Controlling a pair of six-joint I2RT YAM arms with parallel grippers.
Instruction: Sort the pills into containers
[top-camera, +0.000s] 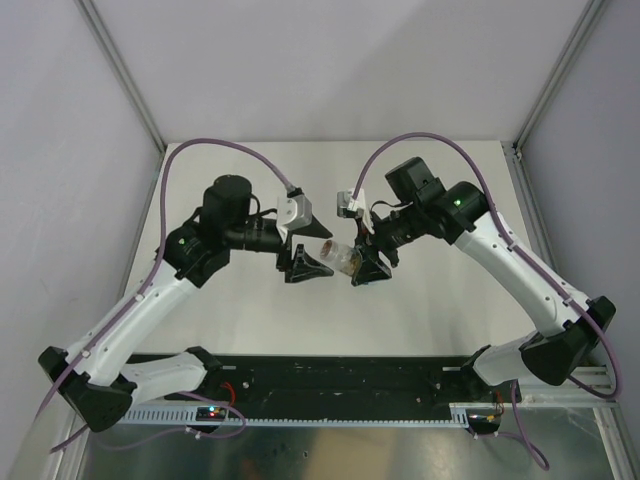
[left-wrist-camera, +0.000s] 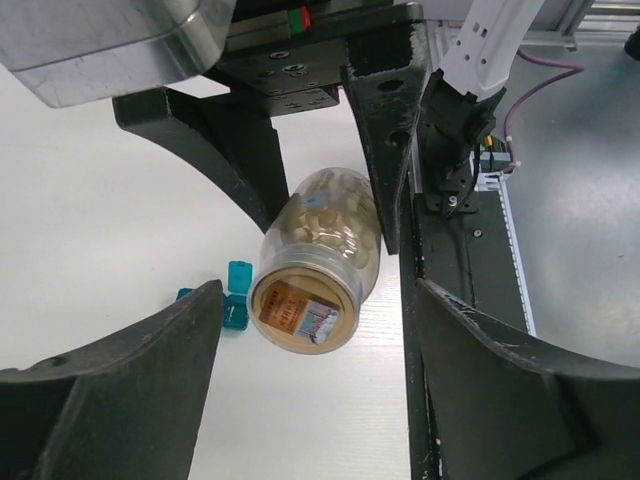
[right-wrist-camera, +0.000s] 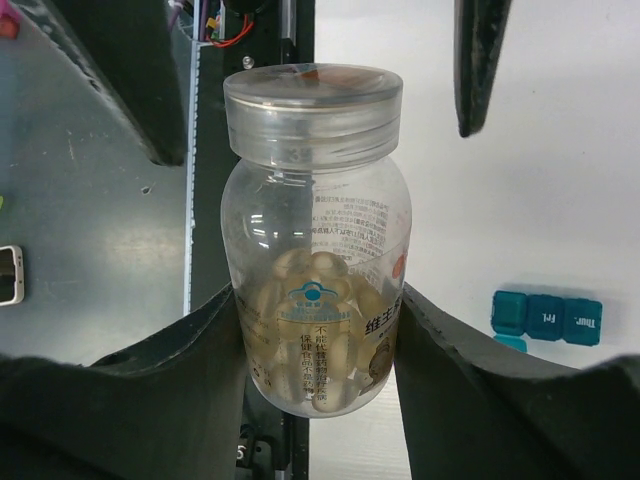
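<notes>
- Top view: the right gripper (top-camera: 366, 266) clamps a clear bottle (top-camera: 343, 257) sideways above the table (top-camera: 430, 320). The left gripper (top-camera: 305, 266) faces the bottle's cap end.
- Left wrist view: the left gripper's fingers are spread wide, and the cap sits just ahead between them, untouched. The teal containers (left-wrist-camera: 236, 300) lie on the table just beyond one finger's tip.
- Right wrist view: the right gripper squeezes the bottle's lower half, which holds pale pills (right-wrist-camera: 318, 345). The containers lie beyond one finger.
</notes>
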